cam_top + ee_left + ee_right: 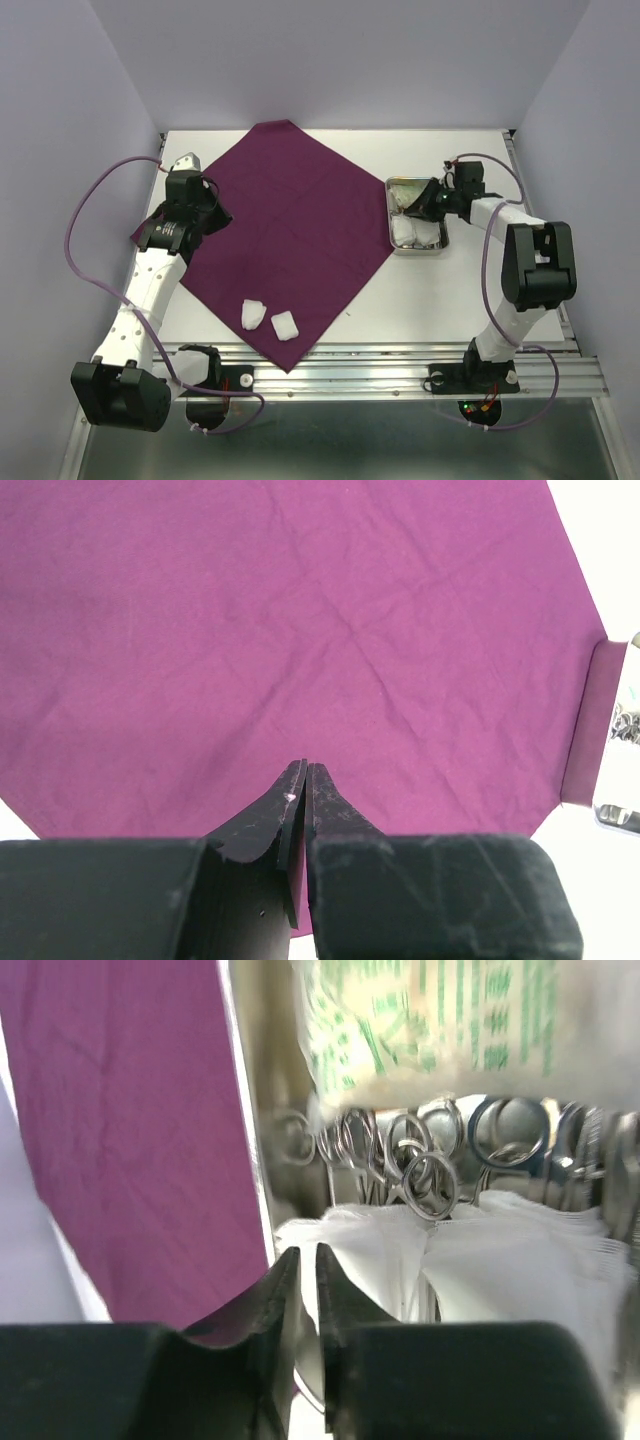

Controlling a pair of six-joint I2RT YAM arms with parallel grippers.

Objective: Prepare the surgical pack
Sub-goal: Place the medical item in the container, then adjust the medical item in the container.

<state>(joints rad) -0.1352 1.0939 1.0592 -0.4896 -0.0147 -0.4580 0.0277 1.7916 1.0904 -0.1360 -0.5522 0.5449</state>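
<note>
white table (450,300): matte maroon surgical pack (290,235) diamond-spread; both end effectors pinched closed, empty.

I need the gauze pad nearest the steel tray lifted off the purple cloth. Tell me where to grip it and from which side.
Grip the gauze pad across its raised crumpled middle, coming straight down from above. It lies loose on the flat surgical pack, with a second pad close beside it, so a side approach would likely drag cloth.

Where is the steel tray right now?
In the top view, the tray sits right of centre, touching the purple cloth's right corner, with the right gripper over it.
</note>
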